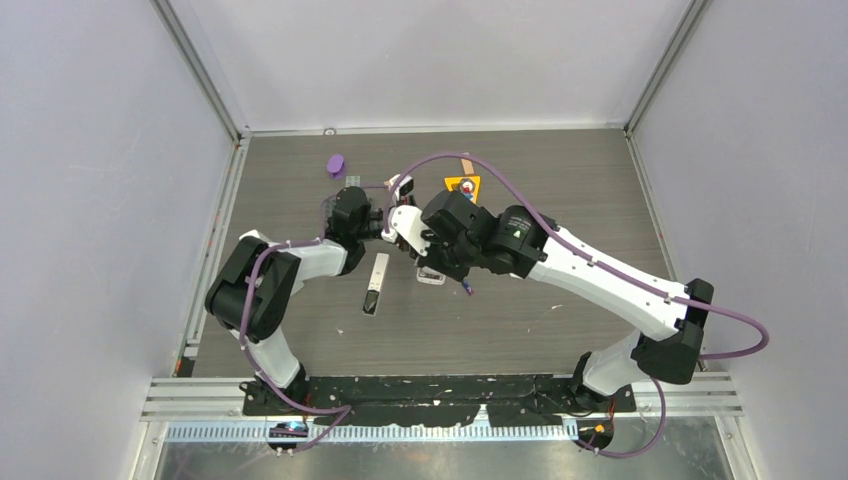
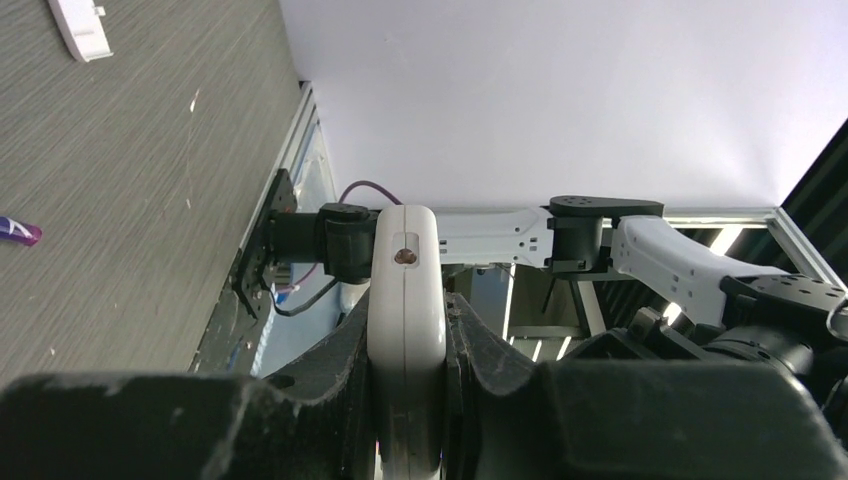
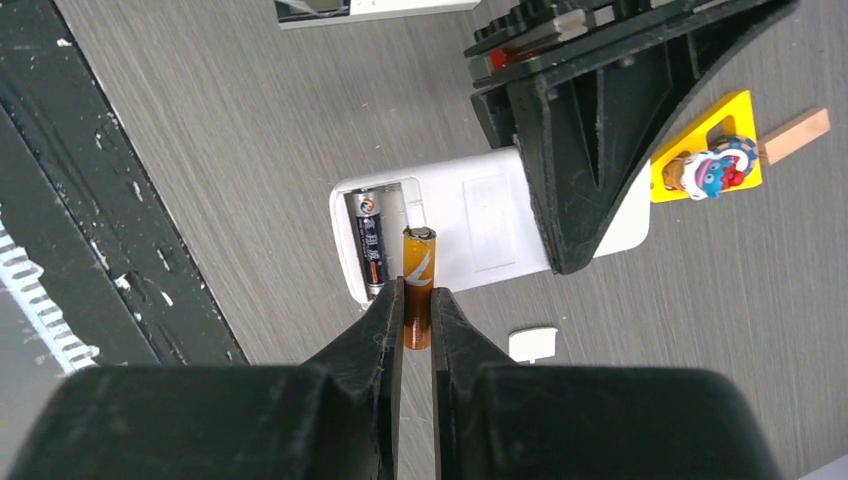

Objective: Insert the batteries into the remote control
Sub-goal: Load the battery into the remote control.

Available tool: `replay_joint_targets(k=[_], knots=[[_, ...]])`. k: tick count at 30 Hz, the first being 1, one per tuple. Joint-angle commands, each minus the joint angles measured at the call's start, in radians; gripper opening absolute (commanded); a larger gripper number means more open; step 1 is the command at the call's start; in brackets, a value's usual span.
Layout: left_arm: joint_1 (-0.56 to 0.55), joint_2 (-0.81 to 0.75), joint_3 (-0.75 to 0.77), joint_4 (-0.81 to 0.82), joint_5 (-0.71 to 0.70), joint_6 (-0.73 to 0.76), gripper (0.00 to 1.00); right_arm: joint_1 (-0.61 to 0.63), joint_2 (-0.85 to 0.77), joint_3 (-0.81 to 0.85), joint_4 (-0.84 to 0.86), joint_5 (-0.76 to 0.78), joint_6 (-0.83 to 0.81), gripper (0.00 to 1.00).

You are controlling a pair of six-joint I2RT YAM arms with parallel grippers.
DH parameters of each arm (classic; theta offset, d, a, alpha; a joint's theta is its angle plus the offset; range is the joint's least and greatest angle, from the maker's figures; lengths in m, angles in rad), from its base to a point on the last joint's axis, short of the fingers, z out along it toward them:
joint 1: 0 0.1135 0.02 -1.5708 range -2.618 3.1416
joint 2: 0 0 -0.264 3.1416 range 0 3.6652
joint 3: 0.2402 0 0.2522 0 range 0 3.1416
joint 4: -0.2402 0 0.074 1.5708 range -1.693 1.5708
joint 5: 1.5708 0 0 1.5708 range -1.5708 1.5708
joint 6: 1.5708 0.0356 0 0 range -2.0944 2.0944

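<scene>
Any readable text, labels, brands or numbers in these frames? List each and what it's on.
"Z"-like white mark, possibly a bolt sign: on the orange battery in the right gripper; no words legible.
Dark battery in the white remote compartment: print too small to read.
Green mark on the right arm: too small to read.
Yellow triangular piece: cartoon figure only, no text.

2 batteries [image 3: 370, 250] [image 3: 418, 262], 2 remotes [image 3: 480, 215] [image 1: 375, 285], 1 yellow toy [image 1: 462, 186], 1 brown block [image 3: 795, 135].
</scene>
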Motion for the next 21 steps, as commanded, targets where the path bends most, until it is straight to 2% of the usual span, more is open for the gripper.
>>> replay_joint_targets(k=[1,14,21], knots=[[-0.012,-0.036,0.035,-0.043,0.027,0.051,0.00,0.019,0.017,0.037,-0.021,-0.030,-0.022,0.14],[-0.021,-0.045,0.030,-0.053,0.026,0.065,0.00,0.036,0.049,0.011,-0.035,-0.003,-0.022,0.17],[-0.023,-0.047,0.030,-0.055,0.026,0.068,0.00,0.036,0.051,0.000,-0.040,-0.003,-0.016,0.22]])
